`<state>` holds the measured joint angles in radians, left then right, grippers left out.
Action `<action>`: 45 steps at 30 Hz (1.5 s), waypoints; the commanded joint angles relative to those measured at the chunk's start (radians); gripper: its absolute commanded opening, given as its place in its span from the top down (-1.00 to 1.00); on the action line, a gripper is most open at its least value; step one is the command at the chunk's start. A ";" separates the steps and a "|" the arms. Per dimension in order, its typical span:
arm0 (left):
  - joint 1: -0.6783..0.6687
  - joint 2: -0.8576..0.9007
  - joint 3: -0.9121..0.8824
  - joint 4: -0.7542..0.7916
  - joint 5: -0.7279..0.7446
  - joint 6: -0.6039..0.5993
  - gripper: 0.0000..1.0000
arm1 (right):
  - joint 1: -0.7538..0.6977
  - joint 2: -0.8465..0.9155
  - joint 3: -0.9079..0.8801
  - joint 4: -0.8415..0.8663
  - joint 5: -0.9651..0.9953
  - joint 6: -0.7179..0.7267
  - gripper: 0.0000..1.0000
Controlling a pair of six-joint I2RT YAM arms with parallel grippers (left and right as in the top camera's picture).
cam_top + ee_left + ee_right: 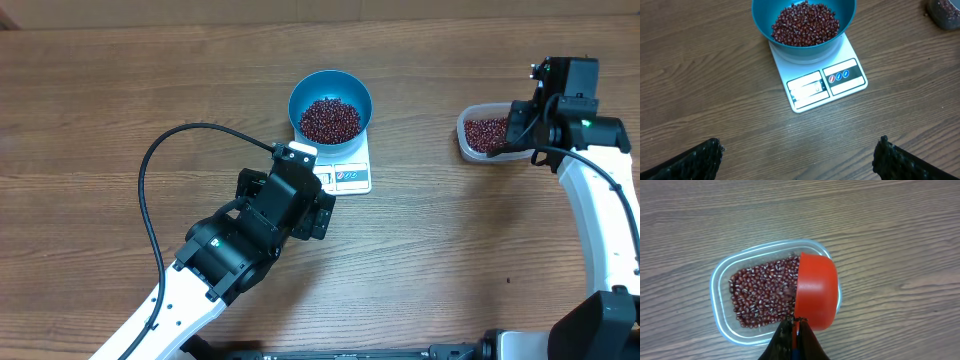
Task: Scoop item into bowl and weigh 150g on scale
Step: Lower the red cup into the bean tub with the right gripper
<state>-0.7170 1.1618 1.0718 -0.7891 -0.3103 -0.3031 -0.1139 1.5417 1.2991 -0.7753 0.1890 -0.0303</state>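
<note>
The blue bowl (pixel 330 103) (pixel 804 24) stands on the white scale (pixel 348 172) (pixel 825 83), holding a heap of dark red-brown beans (pixel 330 119) (pixel 805 23). My left gripper (pixel 799 159) hovers over bare table just in front of the scale, jaws wide open and empty. My right gripper (pixel 796 325) is shut on the handle of a red scoop (pixel 815 290). The scoop's cup is tipped on its side above a clear plastic tub (pixel 722 277) (pixel 483 134) of more beans (pixel 762 292), at the table's right.
The left arm (pixel 250 230) and its black cable (pixel 150 200) reach over the lower left of the wooden table. The right arm (pixel 600 200) runs along the right edge.
</note>
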 commanded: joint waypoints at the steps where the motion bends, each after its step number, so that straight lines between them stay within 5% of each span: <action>1: 0.010 0.003 -0.004 0.000 -0.004 0.008 -0.98 | 0.014 -0.021 -0.002 0.005 0.062 -0.005 0.93; 17: 0.010 0.003 -0.004 0.000 -0.003 0.008 -0.99 | 0.024 -0.021 -0.002 0.003 0.067 -0.006 0.93; 30: 0.010 0.003 -0.004 0.000 -0.003 0.008 -0.99 | 0.197 -0.021 -0.002 0.010 0.368 -0.031 0.93; 45: 0.010 0.003 -0.004 0.000 -0.003 0.008 -0.99 | 0.232 -0.021 -0.002 0.029 0.393 -0.027 0.93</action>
<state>-0.7170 1.1618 1.0718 -0.7891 -0.3103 -0.3031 0.1127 1.5417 1.2991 -0.7525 0.5579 -0.0601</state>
